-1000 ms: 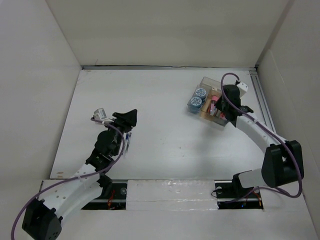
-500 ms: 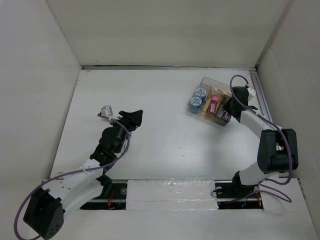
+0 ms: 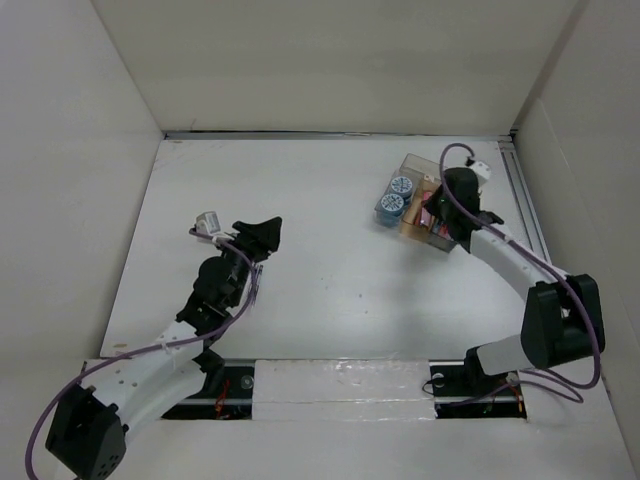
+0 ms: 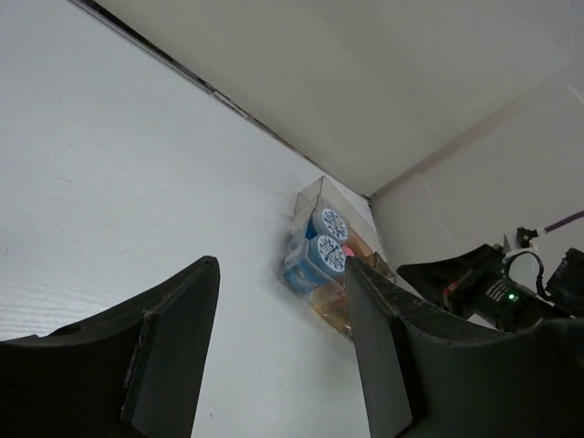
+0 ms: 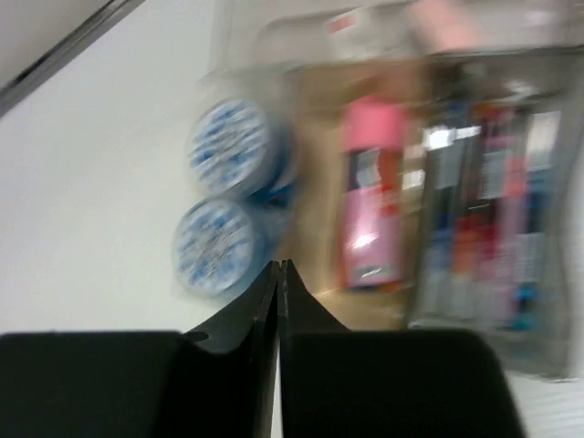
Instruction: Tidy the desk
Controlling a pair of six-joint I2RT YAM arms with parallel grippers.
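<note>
Tabletop, wide, flat and matte white: the desk [image 3: 330, 200] fills the overhead view beneath both arms. The left gripper [image 4: 281, 274] hangs over its left half, fingers apart and empty. Its wrist camera looks across to the clear plastic organizer box [image 4: 315, 193] near the far right corner. The right gripper [image 5: 278, 274] hangs above that box. Only its own blurred view shows its fingers pressed together, empty, over two round blue-lidded tubs [image 5: 219, 245] and a pink tube [image 5: 370, 196].

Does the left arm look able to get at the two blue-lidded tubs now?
Probably yes: only bare desk lies between the open left end effector and the blue-lidded tubs, which sit at the organizer end facing it. The shut right end effector hangs over that organizer, so the arms might crowd.
</note>
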